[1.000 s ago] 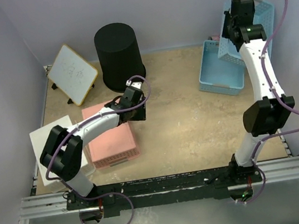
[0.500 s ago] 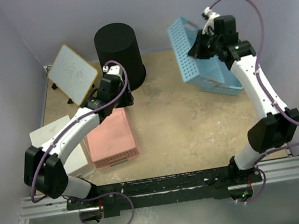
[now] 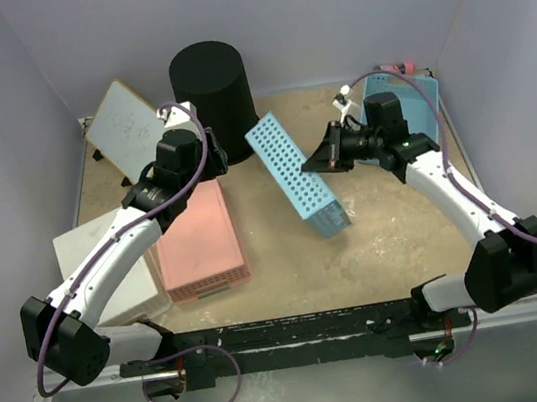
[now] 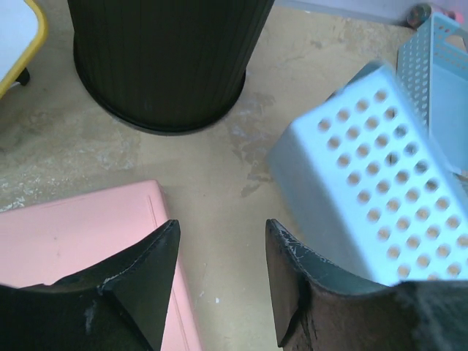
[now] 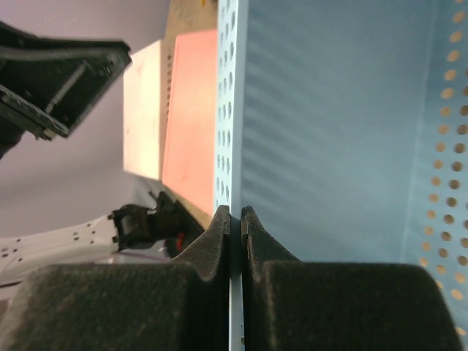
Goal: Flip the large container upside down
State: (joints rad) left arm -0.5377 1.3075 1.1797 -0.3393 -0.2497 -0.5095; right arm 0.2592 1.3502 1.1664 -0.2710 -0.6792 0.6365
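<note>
A black ribbed bin (image 3: 213, 98) stands at the back of the table with its wider end down and its flat narrow end up. It fills the top of the left wrist view (image 4: 161, 66). My left gripper (image 3: 205, 166) is open and empty (image 4: 219, 228), just in front of the bin's base and not touching it. My right gripper (image 3: 328, 157) is shut on the thin wall of the large container, a light-blue lattice basket (image 3: 295, 177), and holds it tilted on edge mid-table. The basket also shows in both wrist views (image 5: 329, 131) (image 4: 373, 183).
A pink basket (image 3: 198, 237) lies upside down under my left arm, beside a white box (image 3: 106, 266). A small whiteboard (image 3: 126, 126) leans at the back left. A second light-blue basket (image 3: 421, 107) sits at the back right.
My right arm swung left and down, carrying the light-blue basket from the back right to the middle. My left gripper moved back and left, closer to the bin.
</note>
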